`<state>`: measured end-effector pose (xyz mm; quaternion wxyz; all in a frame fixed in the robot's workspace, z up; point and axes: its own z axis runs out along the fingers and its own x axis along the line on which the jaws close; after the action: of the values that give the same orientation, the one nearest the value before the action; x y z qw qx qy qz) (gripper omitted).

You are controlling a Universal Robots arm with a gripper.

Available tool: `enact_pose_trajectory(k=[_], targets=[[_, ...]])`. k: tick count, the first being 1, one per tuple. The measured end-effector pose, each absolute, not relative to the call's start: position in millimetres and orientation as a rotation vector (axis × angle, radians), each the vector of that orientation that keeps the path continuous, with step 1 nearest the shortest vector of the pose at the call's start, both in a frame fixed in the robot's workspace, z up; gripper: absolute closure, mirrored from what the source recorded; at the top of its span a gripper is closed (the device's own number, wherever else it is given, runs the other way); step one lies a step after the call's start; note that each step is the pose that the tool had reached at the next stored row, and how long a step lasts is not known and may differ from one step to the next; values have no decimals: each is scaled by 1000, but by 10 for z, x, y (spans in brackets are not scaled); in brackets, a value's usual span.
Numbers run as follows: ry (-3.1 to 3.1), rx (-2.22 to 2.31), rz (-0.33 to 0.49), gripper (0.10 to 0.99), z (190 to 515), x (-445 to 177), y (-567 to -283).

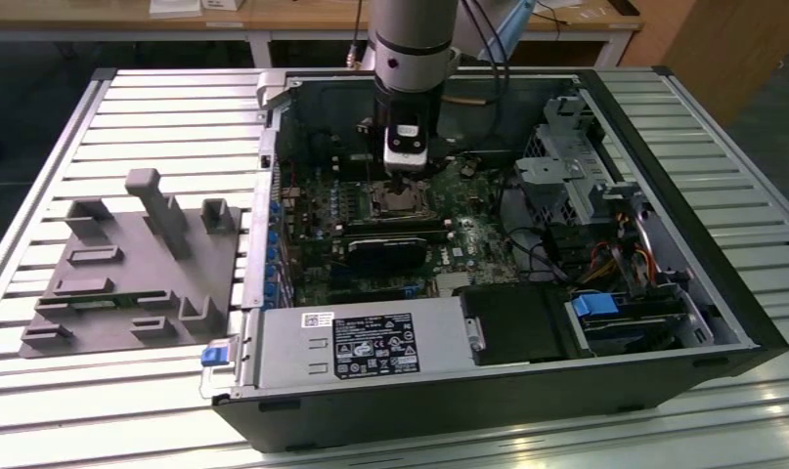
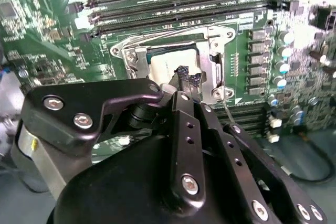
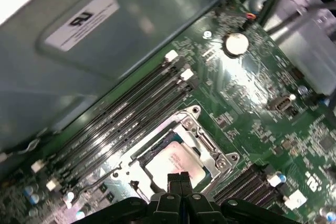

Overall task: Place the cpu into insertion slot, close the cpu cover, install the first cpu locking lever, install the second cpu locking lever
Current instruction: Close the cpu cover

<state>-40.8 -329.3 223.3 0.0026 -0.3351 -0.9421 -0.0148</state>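
Exterior view: a grey holder block [image 1: 133,264] is seen on the worktop [image 1: 147,107], near its edge at the exterior view's left. An open computer case [image 1: 499,410] is laid next to it, from the middle of the worktop out to the edge at the exterior view's right. A green board [image 1: 323,210] is seen lying flat inside the case. The arm [image 1: 414,39] is seen hanging from above into the case. The hand [image 1: 408,179] is held just over the insertion slot [image 1: 397,202], near the middle of the board. A grey power box [image 1: 355,347] is fitted along the case wall nearest the camera.

In both wrist views the cpu [image 2: 165,64] [image 3: 176,162] is seen lying flat in the insertion slot, beside the long black memory slots [image 2: 184,3] [image 3: 131,114]. The cpu cover [image 2: 218,64] [image 3: 212,153] is laid down flat around it, so the cpu's pale top is shown through the square window. The fingers [image 2: 182,80] [image 3: 174,182] of the hand are pressed together, and nothing is seen between them. Their tips are held at the edge of the cover's window, just over the cpu. Whether they touch it cannot be told. A round silver battery [image 3: 236,43] is seen on the board in the first wrist view, well apart from the slot.
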Motion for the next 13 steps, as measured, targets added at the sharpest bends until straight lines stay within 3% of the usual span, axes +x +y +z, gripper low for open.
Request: enact_pose_trajectory(k=[13], targets=[[-3055,-694,-46,980,2226,-408,-3293]])
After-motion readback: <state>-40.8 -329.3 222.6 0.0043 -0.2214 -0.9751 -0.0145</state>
